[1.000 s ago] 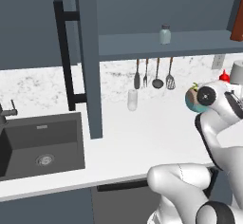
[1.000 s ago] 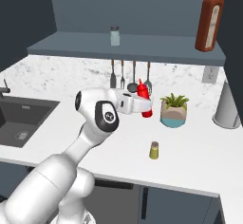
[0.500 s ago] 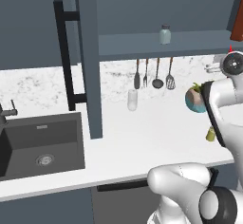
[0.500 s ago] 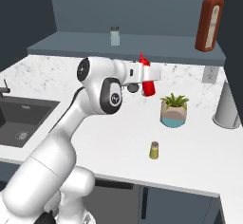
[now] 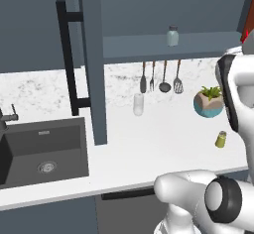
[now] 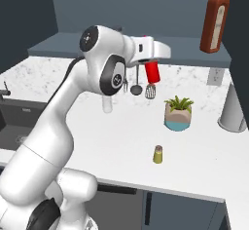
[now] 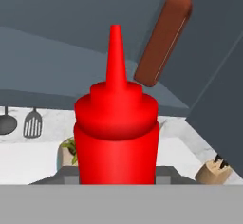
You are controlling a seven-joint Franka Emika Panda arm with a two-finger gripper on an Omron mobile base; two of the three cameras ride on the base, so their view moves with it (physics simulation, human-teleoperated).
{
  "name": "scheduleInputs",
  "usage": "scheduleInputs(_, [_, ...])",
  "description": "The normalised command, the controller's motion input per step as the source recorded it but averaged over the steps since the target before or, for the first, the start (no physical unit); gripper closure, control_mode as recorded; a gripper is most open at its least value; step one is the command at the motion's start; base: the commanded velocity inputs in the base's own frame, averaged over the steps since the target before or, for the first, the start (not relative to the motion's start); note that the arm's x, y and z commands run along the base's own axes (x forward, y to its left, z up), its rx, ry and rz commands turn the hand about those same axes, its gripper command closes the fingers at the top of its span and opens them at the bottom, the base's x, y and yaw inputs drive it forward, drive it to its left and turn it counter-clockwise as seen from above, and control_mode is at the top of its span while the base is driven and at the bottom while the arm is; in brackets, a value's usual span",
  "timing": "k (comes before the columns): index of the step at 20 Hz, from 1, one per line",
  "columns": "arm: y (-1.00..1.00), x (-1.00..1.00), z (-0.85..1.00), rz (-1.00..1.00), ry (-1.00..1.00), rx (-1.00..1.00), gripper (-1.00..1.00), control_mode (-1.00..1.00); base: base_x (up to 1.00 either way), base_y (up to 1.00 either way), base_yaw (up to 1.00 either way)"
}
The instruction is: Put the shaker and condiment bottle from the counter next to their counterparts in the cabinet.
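Your tool (image 6: 151, 58), clamped on the red bottle (image 6: 151, 71), should carry it upright, setting it beside the brown bottle (image 6: 214, 22).

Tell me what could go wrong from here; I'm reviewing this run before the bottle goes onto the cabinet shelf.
1. The condiment bottle hangs in the gripper just in front of the shelf edge; a low approach could knock its base against that edge.
2. The brown-red bottle stands tall and narrow on the shelf; placing too close could tip it.
3. The potted plant and yellow-green shaker sit on the counter below; a dropped bottle might hit them.
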Motion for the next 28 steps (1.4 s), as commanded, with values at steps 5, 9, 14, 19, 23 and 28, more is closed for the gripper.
scheduleInputs(5, [0.0, 0.0, 0.6, 0.0, -0.05, 0.05, 1.0, -1.0, 0.0, 0.0, 0.0])
scheduleInputs(9, [0.0, 0.15, 0.04, -0.04, -0.01, 0.0, 1.0, -1.0, 0.0, 0.0, 0.0])
scheduleInputs(14, [0.12, 0.22, 0.0, -0.15, -0.18, 0.0, 1.0, -1.0, 0.0, 0.0, 0.0])
scheduleInputs(19, [0.05, 0.08, 0.0, -0.15, -0.28, 0.01, 1.0, -1.0, 0.0, 0.0, 0.0])
scheduleInputs(23, [0.0, 0.34, 0.0, -0.1, -0.04, 0.01, 1.0, -1.0, 0.0, 0.0, 0.0])
scheduleInputs(28, [0.01, 0.65, 0.05, -0.17, 0.05, 0.0, 1.0, -1.0, 0.0, 0.0, 0.0])
